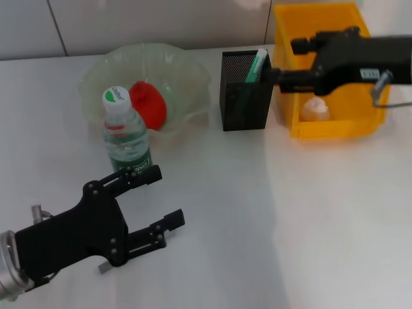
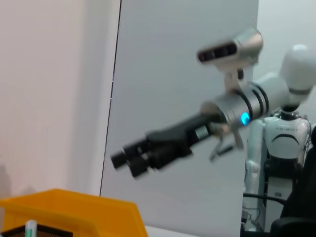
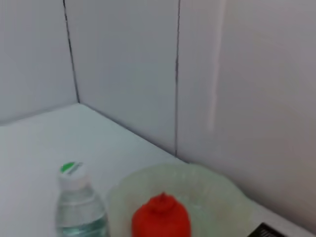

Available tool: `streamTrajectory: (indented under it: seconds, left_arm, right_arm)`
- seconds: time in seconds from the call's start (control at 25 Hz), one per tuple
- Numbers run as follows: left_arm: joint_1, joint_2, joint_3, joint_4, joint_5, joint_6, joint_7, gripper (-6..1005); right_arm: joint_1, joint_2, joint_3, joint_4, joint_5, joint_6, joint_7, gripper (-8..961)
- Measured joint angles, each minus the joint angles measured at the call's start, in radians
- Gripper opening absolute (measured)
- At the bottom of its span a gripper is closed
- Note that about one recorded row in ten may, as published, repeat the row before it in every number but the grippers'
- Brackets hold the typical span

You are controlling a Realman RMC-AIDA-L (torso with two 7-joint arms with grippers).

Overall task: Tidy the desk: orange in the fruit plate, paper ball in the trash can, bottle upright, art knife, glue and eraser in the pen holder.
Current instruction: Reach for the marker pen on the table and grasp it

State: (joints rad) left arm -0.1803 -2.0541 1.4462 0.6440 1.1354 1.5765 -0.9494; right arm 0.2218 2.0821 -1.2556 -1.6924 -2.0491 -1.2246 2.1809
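Standing upright at left centre of the head view, the bottle (image 1: 127, 132) has its long axis vertical and its white cap pointing up, just in front of the fruit plate (image 1: 193, 71). The orange (image 1: 149, 104) already lies inside that plate. The left pincer (image 1: 158, 199) hangs well above the table at lower left, its jaws wide and holding nothing, which suggests the bottle needs no more support. At upper right, the right pincer (image 1: 278, 78) hangs between the pen holder (image 1: 246, 100) and the trash can (image 1: 306, 127); it is parted. The paper ball (image 1: 315, 109) rests in the trash can. A green-and-white tool (image 1: 259, 64) leans in the holder, tip up.
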Motion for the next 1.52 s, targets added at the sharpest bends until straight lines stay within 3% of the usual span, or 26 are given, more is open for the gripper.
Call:
streamTrajectory:
  seconds: [0.04,0.16,0.24,0.28,0.32,0.36,0.4,0.44,0.52,0.6,0.64,0.76,0.84,0.88,1.0,1.04,1.24,1.32,1.44,1.52]
  left_arm:
    - [0.024,0.002,-0.001,0.065,0.014,-0.005,-0.049,768]
    - [0.051,0.001,-0.004,0.158,0.062,-0.021,-0.123,769]
    - [0.097,-0.006,-0.006,0.344,0.199,-0.081,-0.279,769]
    - [0.097,-0.006,-0.006,0.344,0.199,-0.081,-0.279,759]
    - [0.115,-0.010,-0.005,0.425,0.266,-0.110,-0.349,748]
    - [0.144,-0.015,0.001,0.554,0.373,-0.156,-0.453,738]
    - [0.144,-0.015,0.001,0.554,0.373,-0.156,-0.453,731]
    - [0.163,-0.015,0.007,0.664,0.453,-0.178,-0.539,724]
    - [0.169,-0.015,0.009,0.715,0.496,-0.182,-0.583,711]
    - [0.167,-0.015,0.013,0.804,0.589,-0.177,-0.683,697]
    - [0.151,-0.015,0.029,0.879,0.701,-0.173,-0.810,697]
    - [0.130,-0.016,0.060,0.931,0.810,-0.179,-0.924,698]
    - [0.067,-0.017,0.145,0.974,0.973,-0.193,-1.092,698]
    - [0.067,-0.017,0.145,0.974,0.973,-0.193,-1.092,698]
    - [-0.015,-0.018,0.213,0.974,1.096,-0.191,-1.220,699]
    - [-0.066,-0.017,0.254,0.967,1.166,-0.186,-1.282,699]
    - [-0.135,-0.017,0.292,0.958,1.254,-0.175,-1.351,700]
    - [-0.135,-0.017,0.292,0.958,1.254,-0.175,-1.351,700]
    - [-0.237,-0.019,0.295,0.900,1.270,-0.110,-1.416,701]
    - [-0.266,-0.021,0.297,0.886,1.275,-0.096,-1.437,708]
  right_arm:
    - [-0.057,0.000,0.015,0.041,0.114,-0.007,-0.085,713]
    - [-0.091,-0.001,0.050,0.100,0.226,-0.045,-0.179,712]
    - [-0.108,-0.002,0.135,0.227,0.356,-0.152,-0.335,712]
    - [-0.108,-0.002,0.135,0.227,0.356,-0.152,-0.335,712]
    - [-0.109,-0.002,0.168,0.286,0.391,-0.198,-0.403,712]
    - [-0.096,-0.003,0.240,0.430,0.437,-0.299,-0.550,712]
    - [-0.096,-0.003,0.240,0.430,0.437,-0.299,-0.550,711]
    - [-0.070,-0.005,0.329,0.569,0.444,-0.390,-0.674,711]
    - [-0.052,-0.008,0.390,0.647,0.437,-0.440,-0.738,711]
    - [-0.026,-0.021,0.482,0.758,0.406,-0.498,-0.813,711]
    - [-0.010,-0.040,0.544,0.842,0.367,-0.530,-0.872,711]
    - [-0.003,-0.058,0.571,0.907,0.338,-0.548,-0.935,711]
    - [0.000,-0.076,0.565,0.968,0.300,-0.582,-1.018,712]
    - [0.000,-0.076,0.565,0.968,0.300,-0.582,-1.018,712]
    - [0.022,-0.081,0.563,0.980,0.205,-0.634,-1.031,712]
    - [0.033,-0.080,0.563,0.981,0.168,-0.649,-1.032,712]
    - [0.077,-0.048,0.564,0.970,0.017,-0.664,-1.041,712]
    - [0.080,-0.046,0.564,0.968,0.007,-0.662,-1.041,712]
    - [0.084,-0.044,0.570,0.968,-0.001,-0.657,-1.036,713]
    - [0.084,-0.044,0.573,0.968,-0.001,-0.657,-1.036,713]
